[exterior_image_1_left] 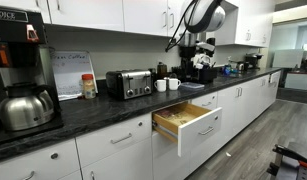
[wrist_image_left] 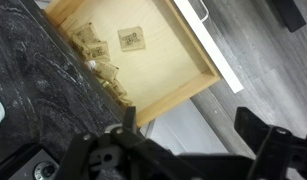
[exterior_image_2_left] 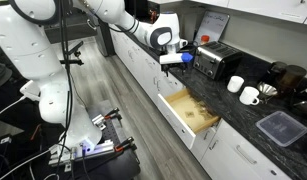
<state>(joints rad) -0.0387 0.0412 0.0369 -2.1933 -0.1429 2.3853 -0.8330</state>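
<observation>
Several tea packets (wrist_image_left: 131, 38) lie in the open wooden drawer (wrist_image_left: 178, 65); the gripper (wrist_image_left: 183, 150) hovers above the counter (wrist_image_left: 33, 85) edge, fingers apart, empty.

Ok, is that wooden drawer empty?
No, the wrist view shows the open drawer holding several small packets, most of them along one side.

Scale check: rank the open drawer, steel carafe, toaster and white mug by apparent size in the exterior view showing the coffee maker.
1. open drawer and steel carafe: about alike; carafe nearer the camera, so unranked.
2. toaster
3. white mug
</observation>
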